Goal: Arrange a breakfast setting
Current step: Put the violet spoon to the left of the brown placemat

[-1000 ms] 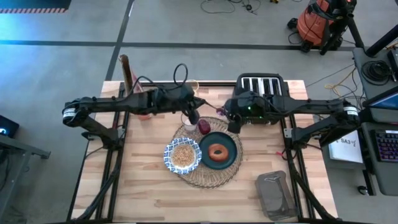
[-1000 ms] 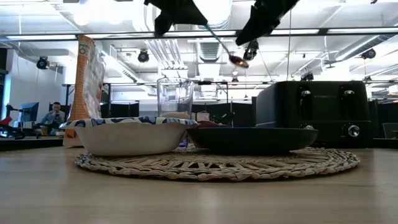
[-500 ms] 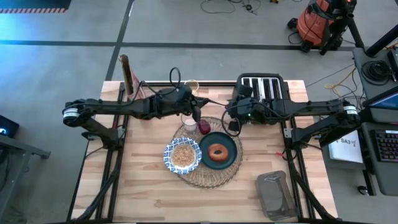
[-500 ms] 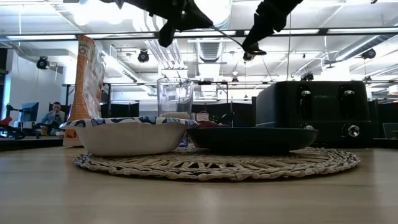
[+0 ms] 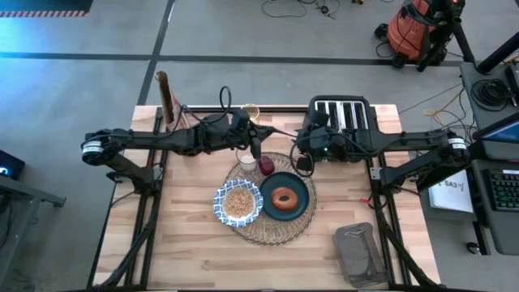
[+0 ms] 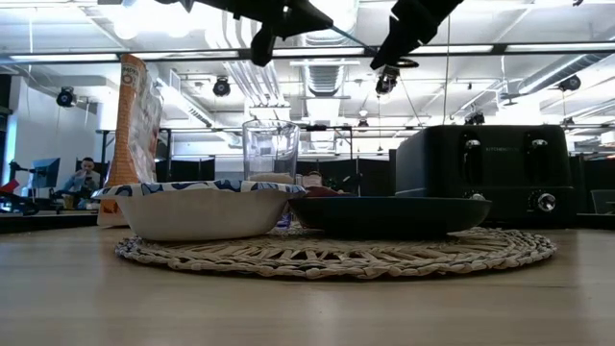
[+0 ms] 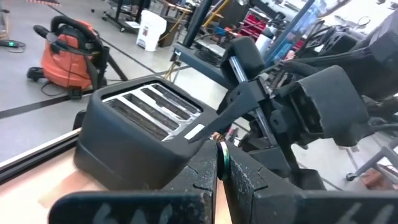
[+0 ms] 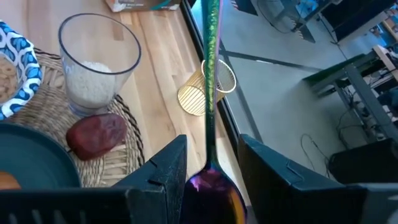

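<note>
Overhead, 1 spoon – left pincer clamps handle, right pincer around bowl-end, grip unclear, 1 mat.

Both dark arms reach inward over the far edge of the round tan woven placemat; the left gripper hangs above that mat's far-left rim, fingers pinched close on a thin handle; the right gripper hovers above the mat's far-right rim, fingers spread apart; the two face each other, raised high.
</note>
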